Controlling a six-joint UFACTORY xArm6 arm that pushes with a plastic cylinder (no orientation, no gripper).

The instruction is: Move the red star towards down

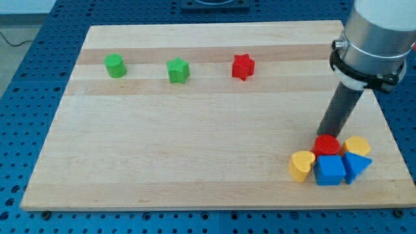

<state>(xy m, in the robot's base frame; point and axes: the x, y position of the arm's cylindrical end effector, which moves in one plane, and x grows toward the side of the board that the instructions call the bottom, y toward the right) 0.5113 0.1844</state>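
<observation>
The red star (243, 66) lies near the view's top, a little right of centre, on the wooden board (195, 149). My tip (323, 134) is far from it, at the view's lower right, just above the red round block (327, 145) and seemingly touching it. The dark rod rises up and to the right to the grey arm body (377, 39).
A green star (177, 70) and a green block (116, 65) lie left of the red star in the same row. A cluster sits at the lower right: a yellow heart (301, 164), blue cube (330, 170), blue triangle (356, 166), yellow block (358, 145).
</observation>
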